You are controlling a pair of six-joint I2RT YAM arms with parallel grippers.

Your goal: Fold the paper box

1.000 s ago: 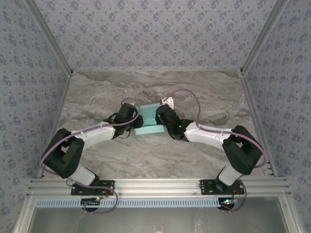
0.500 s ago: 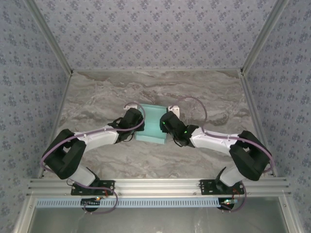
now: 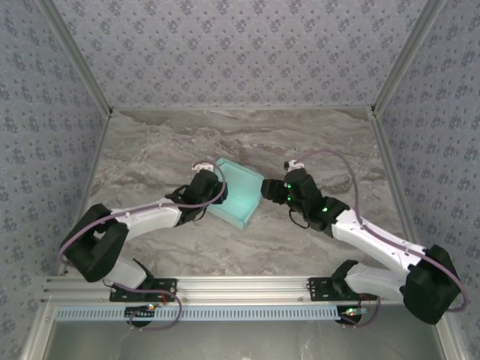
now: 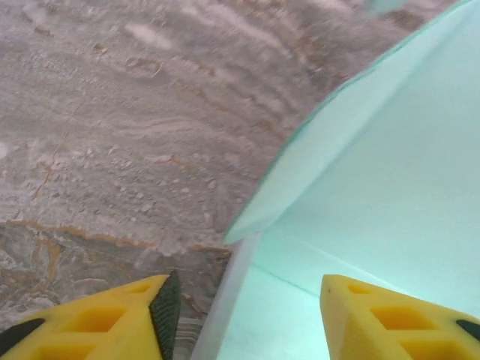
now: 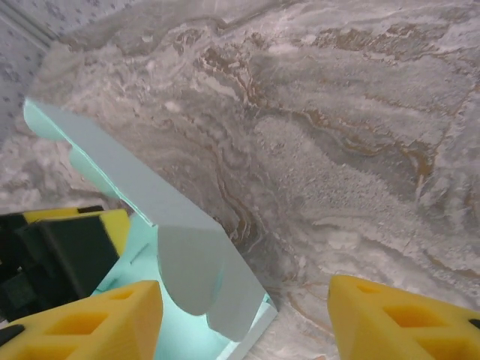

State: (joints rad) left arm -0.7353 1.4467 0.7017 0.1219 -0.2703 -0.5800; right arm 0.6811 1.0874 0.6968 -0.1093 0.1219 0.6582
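Over the last second the right arm has swung out toward the lower right of the top view. The right gripper (image 3: 270,192) has drawn back from over the paper box (image 3: 236,195) to just beside its right-hand wall. The box has turned as well. It sat square to the frame before and now lies skewed at the centre of the table (image 3: 150,150), with one corner pointing to the upper left and its right and far walls standing up. I take this to mean a side wall has just been raised and let go, so the fold is partly made and flaps are still to be tucked.

The left gripper (image 3: 209,192) has stayed at the box's left edge. In the left wrist view its fingers (image 4: 112,319) are spread wide at the bottom of the frame. The pale card edge runs up between them, with one finger over bare table and the other over the box's inner floor. They straddle that edge and clamp nothing.

In the right wrist view the right fingers (image 5: 82,322) are also wide apart and hold nothing. A scalloped flap (image 5: 191,277) stands upright in the lower left of that frame, close to the left-hand finger. I cannot tell whether it touches that finger.
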